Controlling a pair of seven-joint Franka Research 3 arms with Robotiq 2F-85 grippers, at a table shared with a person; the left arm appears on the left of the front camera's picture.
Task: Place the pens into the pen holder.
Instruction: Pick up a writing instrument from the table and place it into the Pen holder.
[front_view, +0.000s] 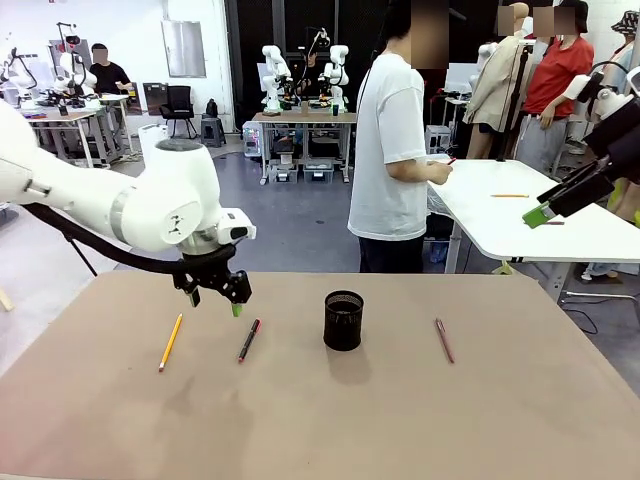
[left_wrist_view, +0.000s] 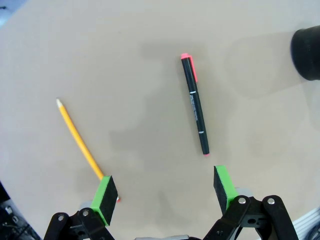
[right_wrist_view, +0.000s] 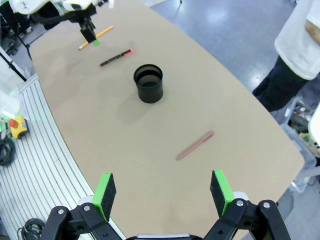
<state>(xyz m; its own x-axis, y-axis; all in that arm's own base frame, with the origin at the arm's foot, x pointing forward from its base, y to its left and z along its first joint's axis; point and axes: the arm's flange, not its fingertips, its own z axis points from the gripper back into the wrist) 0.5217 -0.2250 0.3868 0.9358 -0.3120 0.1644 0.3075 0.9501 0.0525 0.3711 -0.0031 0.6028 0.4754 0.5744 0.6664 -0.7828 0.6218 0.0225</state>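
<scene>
Left jaws: stood wide apart and held nothing. They hung low over the table (front_view: 400, 420), above the gap between the pencil (front_view: 171, 342) and the black pen (front_view: 249, 340).
Left pads: in the left wrist view, the 2 green pads (left_wrist_view: 106, 197) framed bare table. The pencil's eraser end showed just beside 1 pad, but lay well below it.
Right jaws: also stood wide apart and held nothing. The right arm (front_view: 600, 150) kept them high, at the right edge of the front view and well apart from the pens.
Pencil: yellow-orange, it lay flat on the robot's left part of the table.
Black pen: it had a red cap and lay flat between the pencil and the pen holder (front_view: 343, 320), touching neither.
Pink pen: the pink pen (front_view: 444, 340) lay flat to the right of the pen holder, apart from it. In the right wrist view it lay between the holder and that arm's own pads.
Pen holder: a small black mesh cup, it stood upright near the middle of the table. All 3 sticks lay outside it.
Person: the person (front_view: 390, 150), in a white T-shirt, stood at the far side, turned toward another white table.
</scene>
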